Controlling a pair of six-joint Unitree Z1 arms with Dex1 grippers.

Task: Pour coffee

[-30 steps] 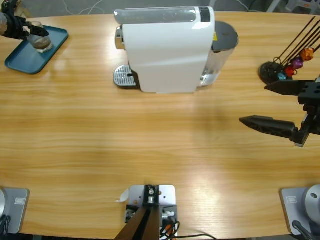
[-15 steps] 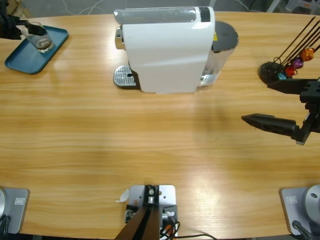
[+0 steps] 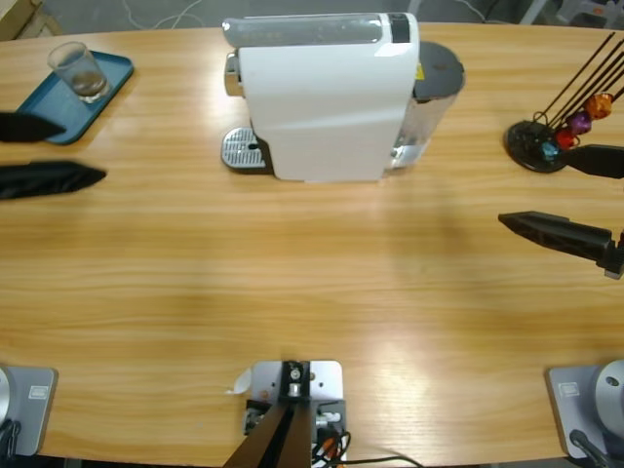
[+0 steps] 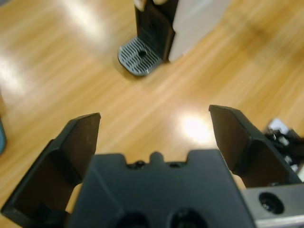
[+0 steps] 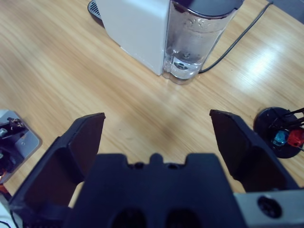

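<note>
Wooden table (image 3: 292,283), coffee (image 3: 86,82) glass upright

The left gripper (image 3: 49,151) has released the glass tumbler (image 3: 77,70) and withdrawn, jaws apart, to the left edge below the blue tray (image 3: 39,107). The tumbler now stands upright on the tray. The right gripper (image 3: 561,190) has shifted toward the right edge.

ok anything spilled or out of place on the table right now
Nothing stands out. The small clear glass tumbler stands upright on the blue tray with a little dark coffee inside. No spill shows on the wooden table, and the white coffee machine sits squarely.
</note>
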